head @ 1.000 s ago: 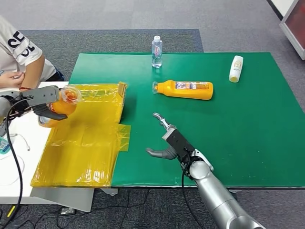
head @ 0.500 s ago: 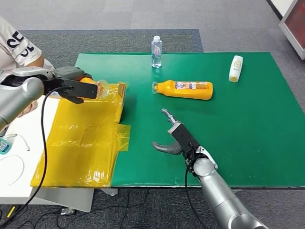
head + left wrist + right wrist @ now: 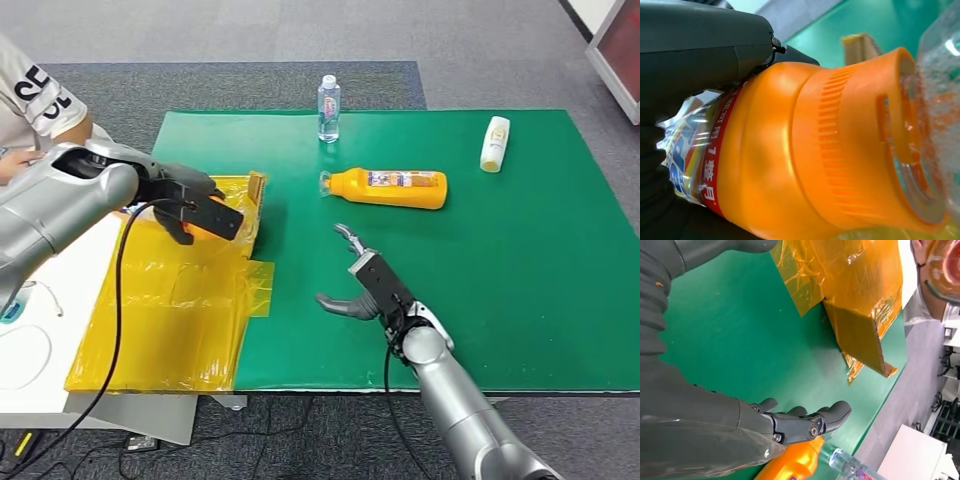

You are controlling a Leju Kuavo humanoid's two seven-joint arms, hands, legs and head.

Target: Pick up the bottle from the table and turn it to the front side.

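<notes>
My left hand (image 3: pixel 192 205) grips the orange bottle (image 3: pixel 810 150) above the yellow sheet (image 3: pixel 173 300), now carried farther right; my right hand (image 3: pixel 362 290) hovers open-fingered, holding nothing.

Orange bottle (image 3: pixel 205 217) held above yellow sheet (image 3: pixel 173 300).

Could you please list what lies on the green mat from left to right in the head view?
Yellow film-covered board → clear water bottle → orange bottle lying on its side → small white bottle.
</notes>
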